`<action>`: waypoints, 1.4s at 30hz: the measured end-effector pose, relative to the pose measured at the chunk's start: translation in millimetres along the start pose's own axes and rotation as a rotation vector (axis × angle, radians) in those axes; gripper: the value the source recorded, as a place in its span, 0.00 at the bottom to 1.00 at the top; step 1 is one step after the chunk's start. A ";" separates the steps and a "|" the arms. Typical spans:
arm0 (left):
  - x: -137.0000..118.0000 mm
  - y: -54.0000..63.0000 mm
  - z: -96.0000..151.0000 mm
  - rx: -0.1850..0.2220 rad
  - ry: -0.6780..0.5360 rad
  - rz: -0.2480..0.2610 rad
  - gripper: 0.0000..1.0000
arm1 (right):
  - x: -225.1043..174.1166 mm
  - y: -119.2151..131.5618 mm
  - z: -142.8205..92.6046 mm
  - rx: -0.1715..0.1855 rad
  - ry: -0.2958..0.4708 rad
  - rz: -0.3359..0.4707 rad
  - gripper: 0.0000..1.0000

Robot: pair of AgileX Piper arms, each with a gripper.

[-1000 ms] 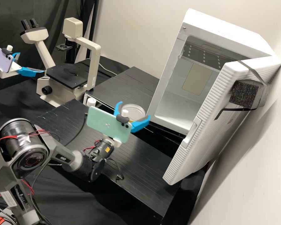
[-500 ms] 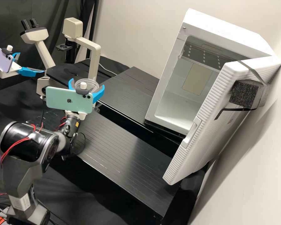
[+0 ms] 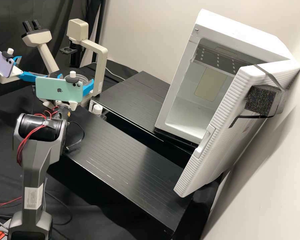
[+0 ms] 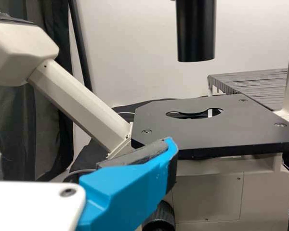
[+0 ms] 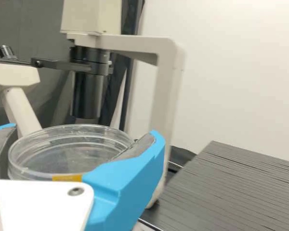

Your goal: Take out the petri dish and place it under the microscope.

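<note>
You are working in a laboratory. Note the binocular microscope, the clear round petri dish and the white cabinet with its door open.

The green phone partly hides the right hand and petri dish.

Microscope with black stage, dark cylinder overhead, blue finger of left tool in front

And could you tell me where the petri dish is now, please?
In the high view's left half, the petri dish is held in the right gripper, near the microscope.
</note>
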 end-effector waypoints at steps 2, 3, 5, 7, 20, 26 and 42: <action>0.0 0.0 0.0 0.000 0.000 0.000 1.00 | 8.5 -5.9 -0.7 -0.001 -0.004 -0.007 0.00; 0.0 0.0 0.0 0.000 0.000 0.000 1.00 | 13.1 -8.5 -0.5 0.003 -0.007 -0.006 0.00; 0.0 0.0 0.0 0.000 0.000 0.000 1.00 | 22.5 -13.4 1.5 0.012 -0.020 -0.010 0.00; 0.0 0.0 0.0 0.000 0.000 0.000 1.00 | 31.3 -17.8 3.8 0.002 -0.035 -0.009 0.00; 0.0 0.0 0.0 0.000 0.000 0.000 1.00 | 83.8 -49.0 4.3 -0.050 -0.070 -0.069 0.00; 0.0 0.0 0.0 0.000 0.000 0.000 1.00 | 100.9 -66.0 6.1 -0.055 -0.081 -0.097 0.00; 0.0 0.0 0.0 0.000 0.000 0.000 1.00 | 119.9 -85.6 1.2 -0.121 -0.145 -0.054 0.00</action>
